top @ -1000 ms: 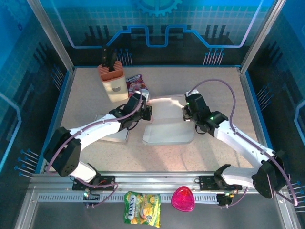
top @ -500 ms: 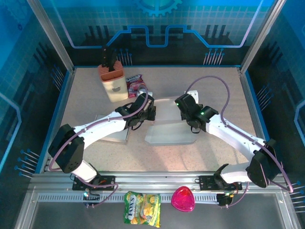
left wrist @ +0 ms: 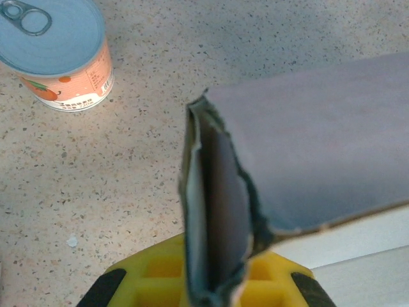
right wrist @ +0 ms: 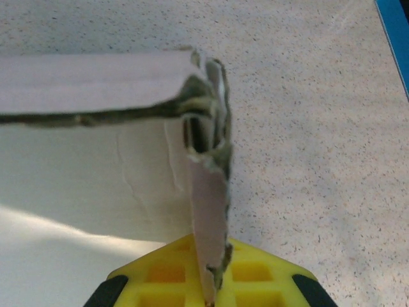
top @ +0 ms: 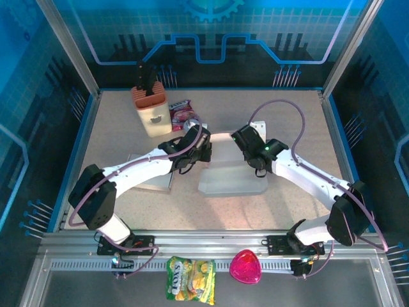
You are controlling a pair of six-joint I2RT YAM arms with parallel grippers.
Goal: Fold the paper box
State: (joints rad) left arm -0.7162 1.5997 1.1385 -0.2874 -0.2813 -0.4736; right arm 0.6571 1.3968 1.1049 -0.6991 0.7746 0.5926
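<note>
Speckled beige tabletop inside a blue-lit cage, and the paper box [top: 231,178] sits pretty much dead centre of it, between the two arms. Most of it lies flat as a pale sheet, with the far flap lifted up off the table.

Handling-wise I'd call it light and thin. It's stiff enough to hold a crease, but floppy over a long span. In the left wrist view the clamped edge of the box [left wrist: 319,147] looks ragged and layered, so I'd guess it tears or crumples if you yank it. It probably also slides on the table, since nothing is weighing it down. The best hold looks like right at the ends of a flap, close to the fold line, one pincer per end so it hinges evenly instead of twisting.

That's basically the setup now. The left gripper [top: 206,147] is pressed together on the left end of the raised flap, with its yellow pads [left wrist: 150,278] either side of the card. The right gripper [top: 238,139] is pinching the right end the same way, clear in the right wrist view [right wrist: 208,272].

Further out there's a small tin can [left wrist: 57,54] just past the left end, and a knife block [top: 151,110] and a snack packet [top: 182,112] toward the back. A candy bag [top: 190,279] lies on the front rail.
</note>
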